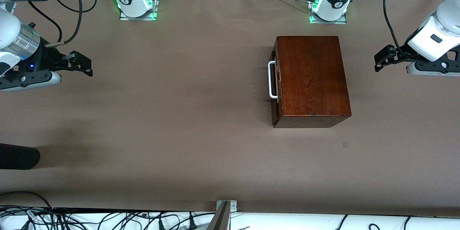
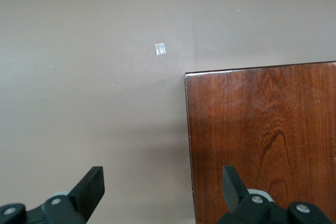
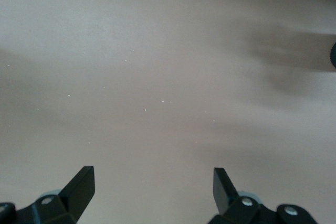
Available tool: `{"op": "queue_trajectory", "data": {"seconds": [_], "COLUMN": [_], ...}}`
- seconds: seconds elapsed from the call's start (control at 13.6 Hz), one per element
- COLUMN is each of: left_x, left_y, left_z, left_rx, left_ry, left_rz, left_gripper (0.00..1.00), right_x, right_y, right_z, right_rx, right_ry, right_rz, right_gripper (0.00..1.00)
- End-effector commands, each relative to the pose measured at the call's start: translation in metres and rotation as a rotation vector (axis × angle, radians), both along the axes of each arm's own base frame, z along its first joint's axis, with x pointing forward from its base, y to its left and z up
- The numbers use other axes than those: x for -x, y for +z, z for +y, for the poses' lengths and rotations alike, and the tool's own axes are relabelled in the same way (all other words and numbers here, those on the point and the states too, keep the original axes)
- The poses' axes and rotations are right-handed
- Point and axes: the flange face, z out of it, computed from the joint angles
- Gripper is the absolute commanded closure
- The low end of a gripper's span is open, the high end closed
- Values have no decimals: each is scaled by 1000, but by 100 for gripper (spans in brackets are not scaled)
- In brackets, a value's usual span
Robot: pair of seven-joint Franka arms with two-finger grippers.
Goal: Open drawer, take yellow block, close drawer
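Left gripper (image 1: 381, 61) spread over table, right gripper (image 1: 83, 66) likewise, drawer (image 1: 274, 81) closed.

A bench (image 1: 179, 115) covered in dull brown paper fills nearly the whole front view, its surface faintly creased and softly shadowed toward the right arm's end. Along the edge nearest the front camera runs a white strip strewn with black cables (image 1: 107, 221), and a small metal bracket (image 1: 226, 205) sits at that edge's middle. A small pale square mark (image 2: 160, 49) lies on the paper.
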Motion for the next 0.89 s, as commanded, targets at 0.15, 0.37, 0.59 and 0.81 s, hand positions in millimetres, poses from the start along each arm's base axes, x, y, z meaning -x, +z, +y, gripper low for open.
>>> {"op": "queue_trajectory", "data": {"seconds": [0.15, 0.37, 0.59, 0.81], "left_x": [2, 14, 30, 28], "left_y": [-7, -24, -49, -81], "left_z": [-10, -61, -136, -217], "left_rx": [5, 17, 13, 60], "left_ry": [4, -91, -207, -74], "left_rz": [82, 187, 273, 242], "left_gripper": [0, 0, 0, 0], "right_x": [6, 7, 7, 7], "right_y": [4, 3, 0, 0], "right_z": [-4, -5, -6, -5], "right_rx": [-4, -4, -2, -2], "right_ry": [-9, -13, -22, -22], "right_rz": [4, 15, 27, 29], "right_gripper": [0, 0, 0, 0]}}
